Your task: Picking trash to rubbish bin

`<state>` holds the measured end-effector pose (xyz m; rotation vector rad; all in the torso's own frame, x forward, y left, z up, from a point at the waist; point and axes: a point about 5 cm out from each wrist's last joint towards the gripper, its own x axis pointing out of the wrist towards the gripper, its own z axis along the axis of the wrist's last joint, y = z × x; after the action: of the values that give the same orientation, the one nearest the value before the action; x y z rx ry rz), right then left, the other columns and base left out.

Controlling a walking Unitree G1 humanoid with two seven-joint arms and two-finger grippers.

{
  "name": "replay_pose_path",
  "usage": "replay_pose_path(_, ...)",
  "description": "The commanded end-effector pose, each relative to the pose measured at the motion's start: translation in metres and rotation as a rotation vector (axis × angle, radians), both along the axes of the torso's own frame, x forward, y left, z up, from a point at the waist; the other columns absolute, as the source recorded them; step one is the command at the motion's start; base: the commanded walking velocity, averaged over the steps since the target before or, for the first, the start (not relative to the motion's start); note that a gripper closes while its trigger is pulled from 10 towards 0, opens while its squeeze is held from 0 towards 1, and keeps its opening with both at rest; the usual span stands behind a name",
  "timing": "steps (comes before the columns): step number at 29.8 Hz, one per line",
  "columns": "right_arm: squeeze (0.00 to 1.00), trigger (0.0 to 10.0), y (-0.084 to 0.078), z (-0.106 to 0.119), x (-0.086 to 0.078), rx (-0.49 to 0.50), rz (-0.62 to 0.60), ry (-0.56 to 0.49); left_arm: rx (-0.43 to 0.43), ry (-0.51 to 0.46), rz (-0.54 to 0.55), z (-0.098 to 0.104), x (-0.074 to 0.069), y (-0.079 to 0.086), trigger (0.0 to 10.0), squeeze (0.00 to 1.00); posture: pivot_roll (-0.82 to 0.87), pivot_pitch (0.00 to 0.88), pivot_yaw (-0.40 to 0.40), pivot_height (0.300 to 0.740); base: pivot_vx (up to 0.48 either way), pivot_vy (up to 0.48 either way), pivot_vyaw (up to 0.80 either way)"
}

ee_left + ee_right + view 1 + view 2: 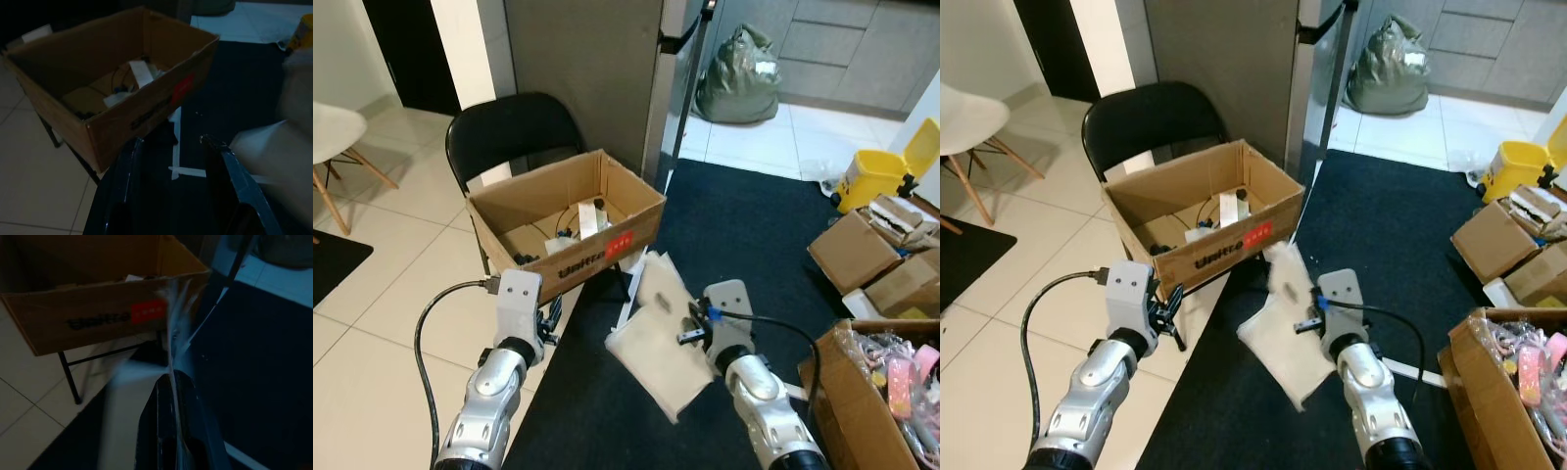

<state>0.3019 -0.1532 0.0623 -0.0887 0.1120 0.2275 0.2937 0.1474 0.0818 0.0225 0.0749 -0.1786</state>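
1. On the front wall of the cardboard box [570,217], dark lettering that looks like "Unitree" is printed beside a red sticker [620,246]; the sticker's writing cannot be read.
2. The box is carried on a black folding chair [509,129], and cables and a white strip of paper are seen lying inside it.
3. A pale, crumpled plastic bag [656,343] is gripped by the right claw [1304,323], fingers shut flat on it, just in front of the box over the dark rug [754,225].
4. The left claw [171,147] is held wide, with nothing between the fingers, near the box's front corner.
5. At far right, a second carton [837,392] stuffed with pink packets is seen, with flattened boxes and a yellow bin [881,176] behind.
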Motion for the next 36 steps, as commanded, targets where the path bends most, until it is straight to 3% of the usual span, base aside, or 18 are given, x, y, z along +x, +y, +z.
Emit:
replay_pose_path(1,0.00,10.0,0.0007,-0.0041,-0.0025,0.006,0.001,0.013,0.010,0.016,0.004,-0.0044,-0.0023,0.0020,10.0,0.00,0.00,0.090,-0.031,0.740,0.274,0.000,0.00)
replay_pose_path(17,0.00,10.0,0.0021,-0.0064,-0.0038,0.020,0.000,0.030,0.010,0.017,0.006,-0.0045,-0.0039,0.0023,10.0,0.00,0.01,0.101,-0.033,0.740,0.277,0.000,0.00)
replay_pose_path(27,0.00,10.0,-0.0010,-0.0067,-0.0032,0.021,-0.012,0.035,0.009,0.018,0.006,-0.0042,-0.0037,0.0025,10.0,0.00,0.01,0.107,-0.033,0.740,0.277,0.000,-0.79)
replay_pose_path(36,0.00,10.0,-0.0007,-0.0057,-0.0029,0.018,-0.012,0.025,0.009,0.018,0.005,-0.0038,-0.0032,0.0022,10.0,0.00,0.01,0.108,-0.033,0.740,0.276,0.000,0.00)
